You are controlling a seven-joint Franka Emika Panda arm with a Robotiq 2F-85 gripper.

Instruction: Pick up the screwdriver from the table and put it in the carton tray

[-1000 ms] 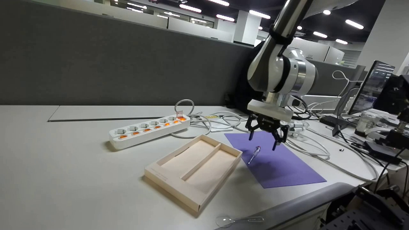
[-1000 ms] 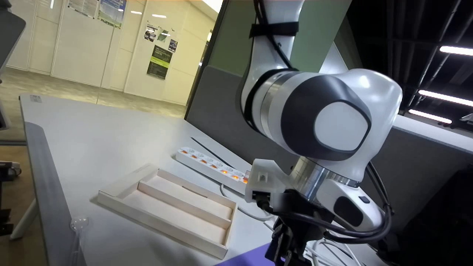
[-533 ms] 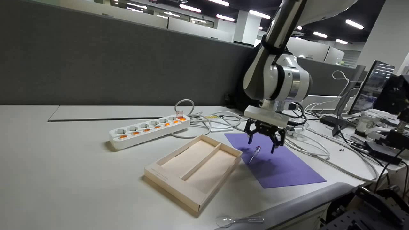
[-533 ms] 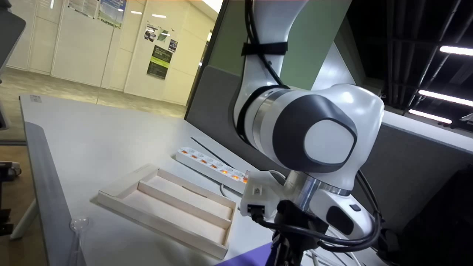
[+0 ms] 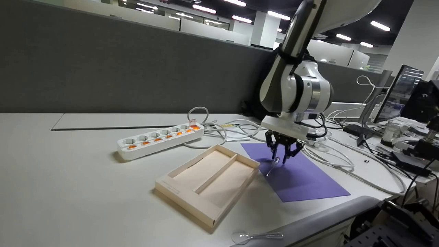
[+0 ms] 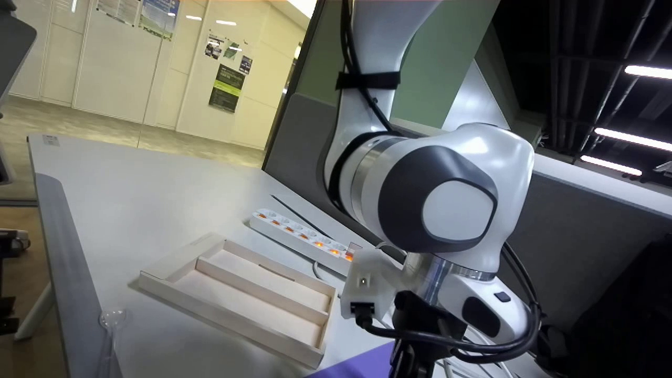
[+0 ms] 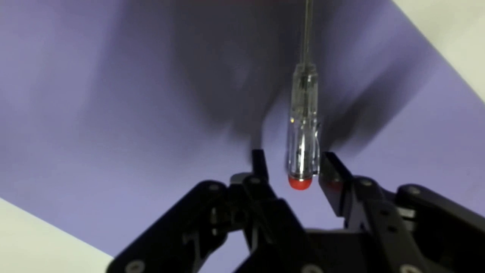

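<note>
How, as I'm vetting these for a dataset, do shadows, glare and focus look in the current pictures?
Wrist view: dark, soft-edged shadows lie on the purple sheet beside the screwdriver, which catches bright glints, while the claw looks rather blurred; both exterior views: ceiling lights glare almost white; an exterior view: a shadow runs along the near edge of the carton tray.

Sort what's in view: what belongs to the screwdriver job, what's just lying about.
Belongs to the job:
screwdriver
cardboard tray
table

Just lying about:
purple sheet, under the screwdriver
power strip
clear spoon
white cables
</note>
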